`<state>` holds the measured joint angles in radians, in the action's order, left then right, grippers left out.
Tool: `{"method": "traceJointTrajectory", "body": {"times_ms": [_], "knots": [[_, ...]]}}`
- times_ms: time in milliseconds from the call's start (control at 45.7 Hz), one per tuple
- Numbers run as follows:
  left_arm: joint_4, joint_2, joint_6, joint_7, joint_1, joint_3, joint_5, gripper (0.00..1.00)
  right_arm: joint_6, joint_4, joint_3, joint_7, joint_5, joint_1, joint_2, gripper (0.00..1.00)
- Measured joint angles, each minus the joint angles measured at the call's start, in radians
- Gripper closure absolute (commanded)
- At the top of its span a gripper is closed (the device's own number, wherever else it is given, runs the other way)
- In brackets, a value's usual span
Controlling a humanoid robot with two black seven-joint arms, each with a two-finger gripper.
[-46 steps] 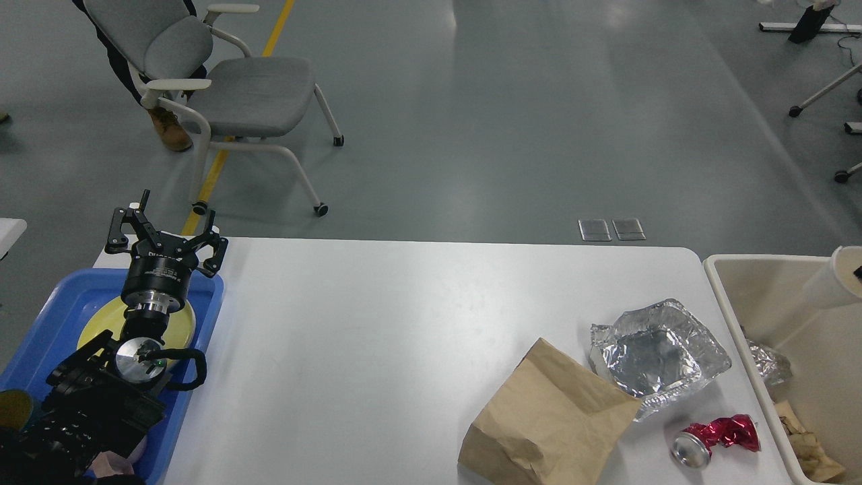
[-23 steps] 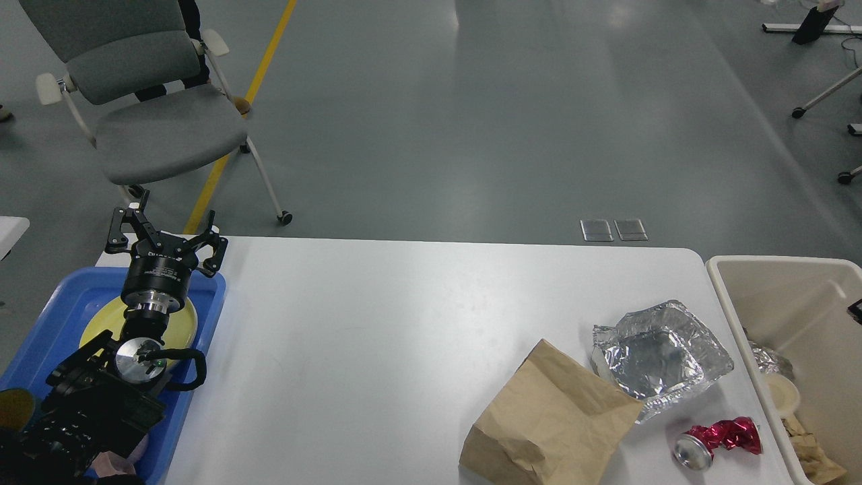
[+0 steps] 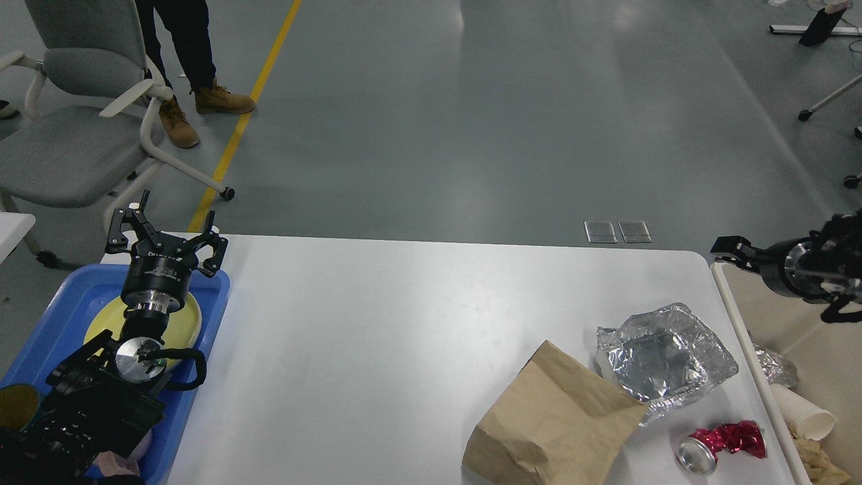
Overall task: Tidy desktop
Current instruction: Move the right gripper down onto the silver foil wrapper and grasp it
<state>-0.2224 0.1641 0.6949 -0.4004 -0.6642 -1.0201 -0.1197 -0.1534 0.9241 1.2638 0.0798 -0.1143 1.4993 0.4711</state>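
A large white desktop (image 3: 404,350) fills the lower part of the head view, spreading between the robot's two grippers. The left gripper (image 3: 165,237) hangs at the desktop's far left corner with its fingers spread wide and nothing between them. The right gripper (image 3: 731,246) comes in from the right edge, above the far right corner; it is dark and seen side-on, so whether it is open or closed cannot be told.

What could go wrong, judged from this layout: three pieces of litter lie nearer the robot than the right gripper. The brown paper bag (image 3: 552,421) is large and limp, so a two-finger pinch may fold it or let it slip. The crumpled foil tray (image 3: 663,360) touches the bag, so lifting one may drag the other. The crushed red can (image 3: 717,444), near the right edge, could roll off if nudged.

Containers, largest first. A beige bin (image 3: 744,337) stands just beside the desktop, directly below the right gripper; it holds a white paper cup (image 3: 805,414), a scrap of foil (image 3: 774,364) and some brown paper. A blue tray (image 3: 209,303) sits beneath the left gripper and arm, holding a yellow plate (image 3: 185,323); other items there are too hidden to name.
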Motion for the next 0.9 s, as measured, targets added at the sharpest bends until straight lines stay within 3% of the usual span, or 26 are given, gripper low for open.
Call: {"method": "traceJointTrajectory", "body": {"times_ms": [263,394,547,898], "knots": [[0.000,0.000,0.000,0.000,0.000,0.000,0.000,0.04,-0.452,0.156,0.016,0.001,-0.001,0.239,-0.023,0.00],[0.000,0.000,0.000,0.000,0.000,0.000,0.000,0.04,-0.577,0.183,0.020,0.002,-0.002,0.326,-0.018,0.00],[0.000,0.000,0.000,0.000,0.000,0.000,0.000,0.04,-0.542,0.172,0.017,0.001,0.000,0.277,0.007,0.00],[0.000,0.000,0.000,0.000,0.000,0.000,0.000,0.04,-0.331,0.053,-0.122,0.000,0.002,-0.112,0.068,0.00]]}}
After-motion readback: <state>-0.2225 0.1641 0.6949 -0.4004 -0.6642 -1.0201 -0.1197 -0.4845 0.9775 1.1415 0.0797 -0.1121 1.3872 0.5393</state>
